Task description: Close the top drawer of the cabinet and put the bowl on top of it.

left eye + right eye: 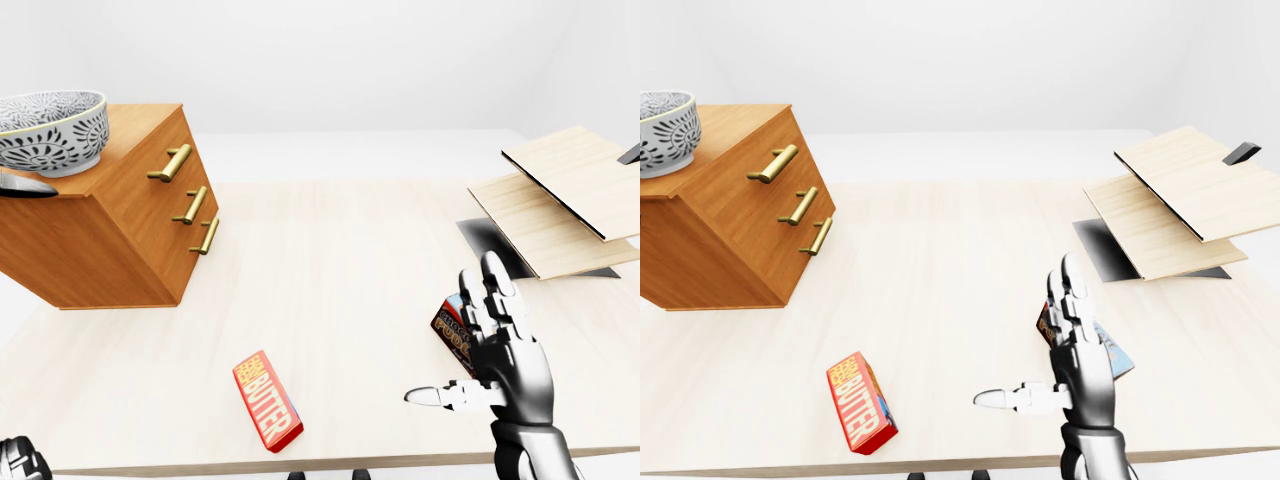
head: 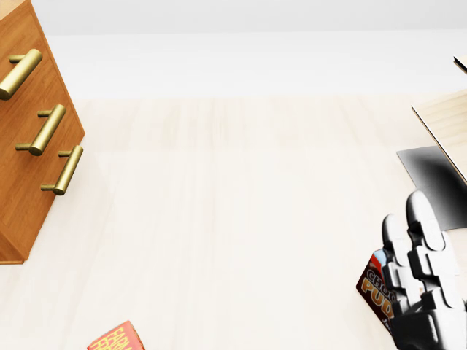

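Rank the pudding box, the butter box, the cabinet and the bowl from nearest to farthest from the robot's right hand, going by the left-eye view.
1. Pudding box: partly hidden by the open right hand, lower right of the view.
2. Butter box: left of the hand, bottom centre.
3. Cabinet: far left.
4. Bowl: on the cabinet's top, upper left corner.
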Robot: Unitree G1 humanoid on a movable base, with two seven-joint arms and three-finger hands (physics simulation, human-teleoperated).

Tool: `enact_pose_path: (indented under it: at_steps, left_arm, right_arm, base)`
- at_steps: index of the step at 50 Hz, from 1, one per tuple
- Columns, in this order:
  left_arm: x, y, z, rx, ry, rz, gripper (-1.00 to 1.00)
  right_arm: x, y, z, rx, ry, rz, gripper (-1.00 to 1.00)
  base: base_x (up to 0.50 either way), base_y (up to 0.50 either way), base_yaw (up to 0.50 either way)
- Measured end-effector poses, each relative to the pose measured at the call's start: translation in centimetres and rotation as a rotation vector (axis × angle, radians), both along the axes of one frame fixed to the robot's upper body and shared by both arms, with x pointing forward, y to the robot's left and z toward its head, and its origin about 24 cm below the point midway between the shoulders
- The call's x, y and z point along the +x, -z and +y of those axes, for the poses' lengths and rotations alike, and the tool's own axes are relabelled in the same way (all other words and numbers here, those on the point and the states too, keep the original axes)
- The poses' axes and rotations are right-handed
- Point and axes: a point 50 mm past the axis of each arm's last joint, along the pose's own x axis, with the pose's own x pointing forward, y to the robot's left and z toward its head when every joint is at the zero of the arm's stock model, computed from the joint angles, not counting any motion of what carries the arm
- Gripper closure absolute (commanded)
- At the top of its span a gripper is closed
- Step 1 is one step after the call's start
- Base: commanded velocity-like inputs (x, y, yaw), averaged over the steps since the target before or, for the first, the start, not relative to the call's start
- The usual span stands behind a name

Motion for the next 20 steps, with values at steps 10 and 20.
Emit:
enact_pose_path:
  at_steps: [10,20]
  left_arm:
    - [-1.6,-0.6,-3.6,0.096,0.123,-0.042,-1.00]
    - [-3.4,-0.2,-7.2,0.147,0.284,-0.092,-1.00]
  right_arm:
    - [0.0,0.0,0.0,-0.001,-0.001,0.001,-1.00]
    - [0.1,0.0,0.1,-0.002,-0.001,0.000,-1.00]
  base:
    - [0.00,0.00,0.00]
    - [0.00,0.00,0.00]
